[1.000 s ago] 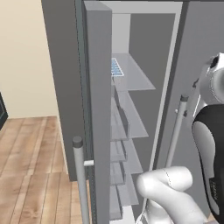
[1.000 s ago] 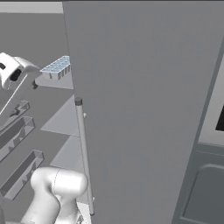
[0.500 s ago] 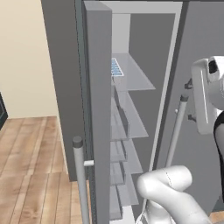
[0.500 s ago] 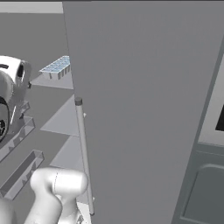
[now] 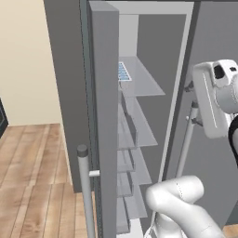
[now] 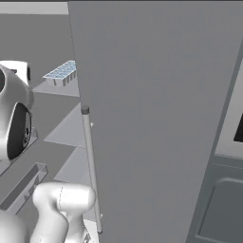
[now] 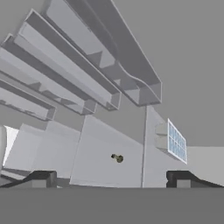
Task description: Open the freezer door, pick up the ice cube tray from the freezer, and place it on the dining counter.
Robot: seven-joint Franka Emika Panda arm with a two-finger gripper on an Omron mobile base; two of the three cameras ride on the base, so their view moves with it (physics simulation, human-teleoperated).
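Observation:
The freezer door (image 5: 104,116) stands swung open, seen edge-on, with its silver bar handle (image 5: 83,195) at the front and its inner bins (image 7: 87,65) facing the compartment. Inside the freezer (image 5: 144,83), the ice cube tray (image 5: 123,72) (image 6: 61,73) (image 7: 175,142), white with pale blue cubes, lies at the left of an upper glass shelf. My gripper (image 7: 111,179) (image 5: 193,104) hangs open and empty in front of the opening, well short of the tray and to its right. The dining counter is out of view.
The plain grey fridge door (image 6: 152,118) with its bar handle (image 6: 90,166) stands shut just right of the opening, close to my hand. Several glass shelves (image 5: 135,135) stack below the tray. A dark oven (image 6: 237,123) sits at far right. Wood floor (image 5: 32,176) lies left.
My hand has swung in from the right edge toward the freezer opening and shows larger in the left base view. The jaws stay open. Door and tray have not moved.

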